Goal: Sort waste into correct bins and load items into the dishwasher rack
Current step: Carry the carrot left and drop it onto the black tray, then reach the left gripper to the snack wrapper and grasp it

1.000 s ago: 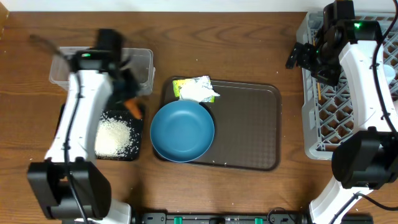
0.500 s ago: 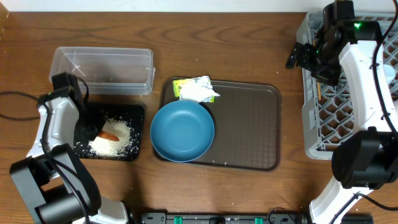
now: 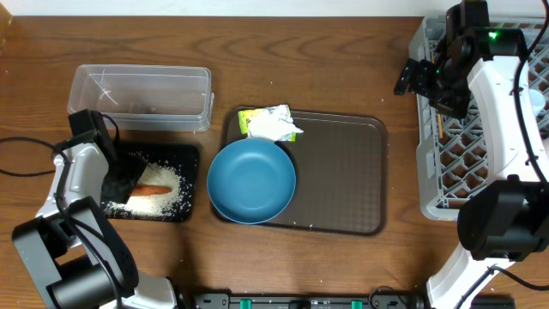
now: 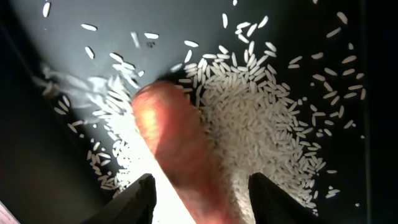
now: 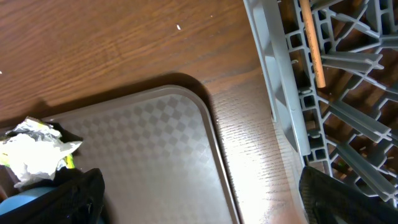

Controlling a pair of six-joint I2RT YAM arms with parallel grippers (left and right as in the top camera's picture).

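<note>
Two pieces of waste share the black tray (image 3: pixel 190 154) at the lower left of the overhead view: the carrot (image 4: pixel 171 137) lies on the rice grains (image 4: pixel 261 124), likely because both are food scraps. The left gripper (image 4: pixel 199 186) hangs just above, fingers spread either side of the carrot, not pinching it. The wrapper (image 3: pixel 270 123) sits on the brown tray (image 3: pixel 343 180), probably meant for the clear container (image 3: pixel 141 99). At upper right, the right gripper (image 3: pixel 416 77) hovers spread and empty by the dishwasher rack (image 3: pixel 437 172).
</note>
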